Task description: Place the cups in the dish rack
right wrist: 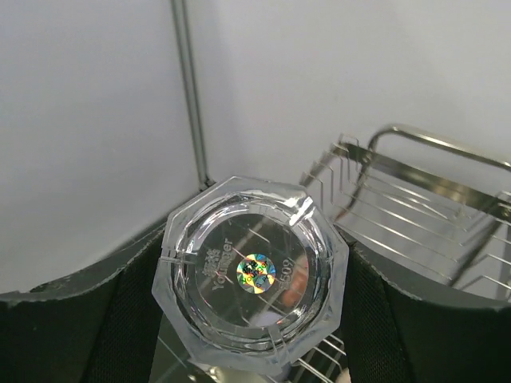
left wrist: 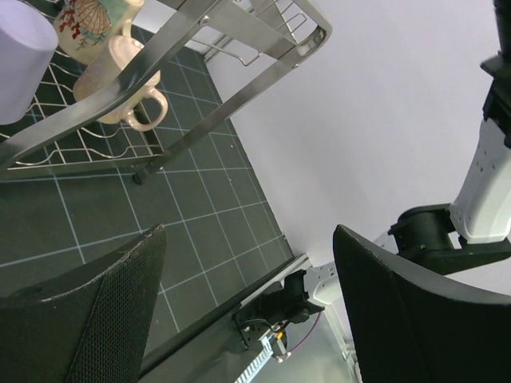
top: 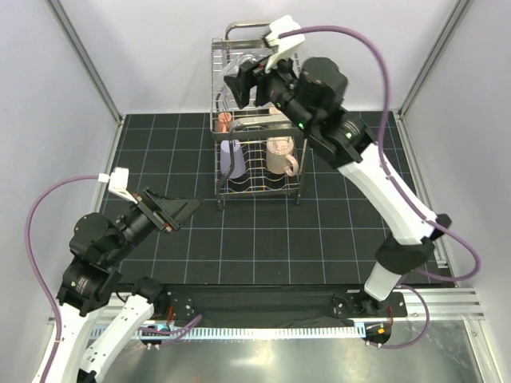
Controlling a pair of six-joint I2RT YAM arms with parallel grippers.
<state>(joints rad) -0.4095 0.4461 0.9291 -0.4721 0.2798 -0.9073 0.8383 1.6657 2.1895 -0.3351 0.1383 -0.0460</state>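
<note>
Clear glass [right wrist: 251, 271] clamped between right gripper [top: 249, 83] fingers, base facing wrist camera, over upper tier of dish rack [top: 239, 25]. Right arm stretched far forward. Left gripper [left wrist: 247, 307] jaws apart, empty, high over mat [top: 319, 231], well short of rack. Cups: five. One is the held glass; lavender tumbler [top: 231, 157], small salmon cup, pinkish mug [top: 279, 154], tan mug [top: 224, 121] are in rack.

A black surface [top: 319, 239] ruled with a pale grid lies inside the booth. Plain white walls [top: 160, 56] close three sides, joined by slanting aluminium posts [top: 86, 64]. A brushed steel sheet [top: 303, 359] borders the near edge. Light is even and soft.
</note>
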